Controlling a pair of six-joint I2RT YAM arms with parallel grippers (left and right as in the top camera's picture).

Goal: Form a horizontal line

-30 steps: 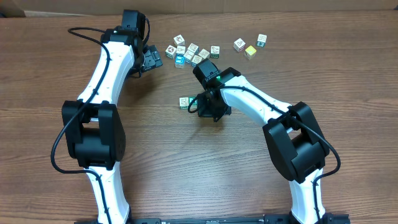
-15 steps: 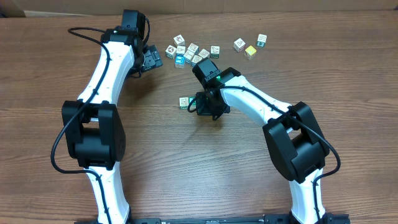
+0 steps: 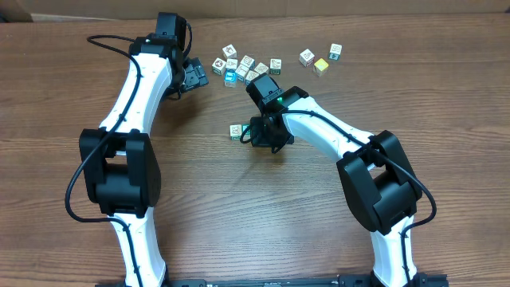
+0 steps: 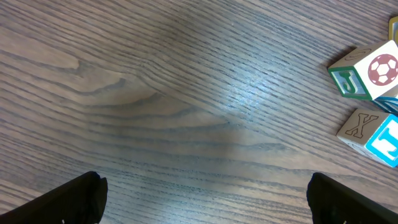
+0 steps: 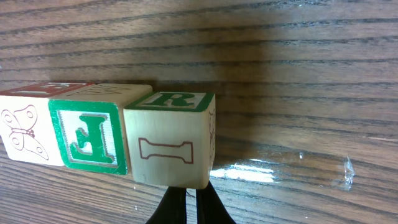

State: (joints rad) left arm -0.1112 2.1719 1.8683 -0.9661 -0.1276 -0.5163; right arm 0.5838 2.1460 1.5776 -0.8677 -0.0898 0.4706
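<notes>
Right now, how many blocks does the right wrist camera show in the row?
3: butterfly block at left, green-framed block in the middle, bone block at right. More may lie past the left edge.

Letters on the cubes
Right wrist view, lower left: in the horizontal line [image 5: 106, 134], the end cube [image 5: 169, 140] has a green R on top and its neighbour [image 5: 87, 137] a mirrored green F. Left wrist view, right edge: the soccer-ball cube [image 4: 364, 73] reads J, the lower cube [image 4: 359, 127] X.

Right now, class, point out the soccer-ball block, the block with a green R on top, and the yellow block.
soccer-ball block [image 4: 380, 68]: left wrist view, on the ball face.
green R block [image 5: 166, 151]: right wrist view, front face, on the bone outline.
yellow block [image 3: 321, 66]: overhead view, on its top face.
</notes>
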